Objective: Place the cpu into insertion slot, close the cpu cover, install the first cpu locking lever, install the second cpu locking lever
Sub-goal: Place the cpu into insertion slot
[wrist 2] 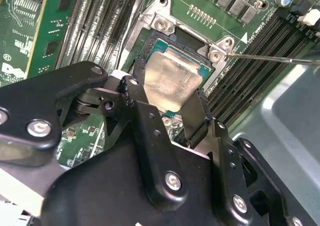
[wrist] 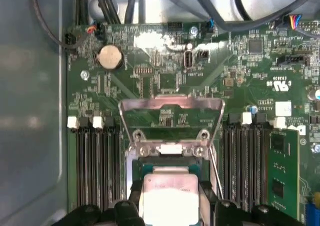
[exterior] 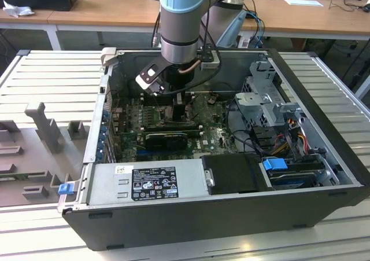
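Matte black gripper [wrist 2: 167, 94] clenches the shiny square cpu [wrist 2: 172, 78] by two edges, over the black-framed slot [wrist 2: 175, 37]. The first wrist view adds the thin silver cover [wrist: 171, 117], a windowed frame, raised open beside the slot.

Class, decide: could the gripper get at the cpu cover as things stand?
Probably not at once: the gripper is shut on the cpu at the insertion slot. Otherwise the way looks free: the cpu cover stands raised just beyond, nothing in front of it.
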